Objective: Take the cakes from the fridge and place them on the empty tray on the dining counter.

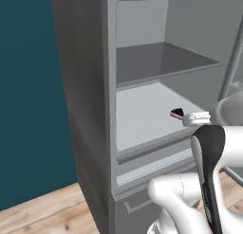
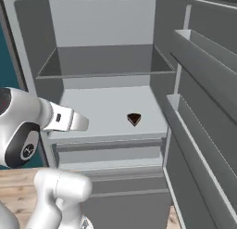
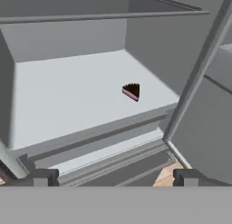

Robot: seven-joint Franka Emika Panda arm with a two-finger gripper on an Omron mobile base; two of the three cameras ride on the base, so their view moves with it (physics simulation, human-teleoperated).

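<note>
**Claw waits open at the fridge shelf**

Facing the open fridge point(image 2: 106, 38), the white arm reaches toward its middle shelf point(image 2: 102, 110), where a single dark chocolate wedge point(image 2: 134, 119) sits alone on the pale grey surface. The cake lies toward the right side of that shelf, near the front edge and close to the hinge side of the open door point(image 2: 203, 130). In the hand view the wedge point(image 3: 131, 91) shows a dark top and a pinkish-red layer along its cut face, its point turned toward the front lip of the shelf. In the left base view the same wedge point(image 1: 177, 113) appears just beside the arm's white wrist, partly hidden by it.

The claw point(image 3: 115, 177) hangs outside the fridge, below and in front of the shelf lip, its two dark fingertips point(image 3: 41, 177) spread wide apart with nothing between them. It is well apart from the cake.

Above, a darker grey upper shelf point(image 2: 104, 61) spans the compartment. Below the middle shelf run drawer fronts point(image 2: 111, 154). The door's inner racks point(image 2: 199, 56) stand at the right, a teal wall point(image 1: 28, 86) and wood floor point(image 1: 42, 214) at the left.
</note>
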